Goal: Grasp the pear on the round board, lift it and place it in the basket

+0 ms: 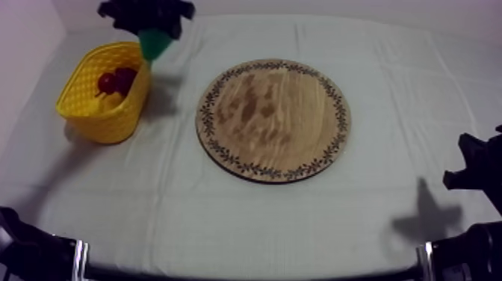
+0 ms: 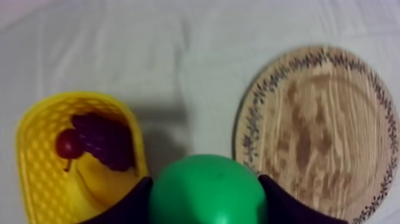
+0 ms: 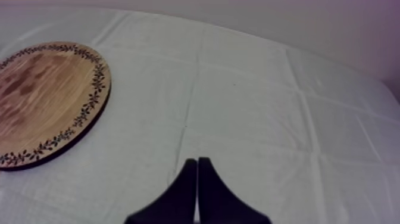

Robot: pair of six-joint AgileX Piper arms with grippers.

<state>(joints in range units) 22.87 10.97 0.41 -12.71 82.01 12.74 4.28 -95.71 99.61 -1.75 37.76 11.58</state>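
Green and glossy, the pear (image 2: 206, 189) is clamped between the two black fingers of my left gripper (image 1: 153, 31). It hangs clear of the table, by the yellow basket's (image 1: 108, 123) rim at about its one o'clock in the top view. The lift looks done: the round wooden board (image 1: 273, 119), at three o'clock from the basket, lies bare, its blotchy grain ringed by a dark leaf-patterned rim. What is left, I judge, is to bring the pear over the basket's opening and let go. The basket is an oval of moulded plastic lattice and holds a knobbly dark bunch of grapes (image 2: 106, 140), with a small red fruit (image 2: 69, 145) touching it at nine o'clock. My right gripper (image 3: 197, 190) has its fingers together in a narrow wedge, holding nothing, over the creased grey-white cloth (image 3: 250, 107).
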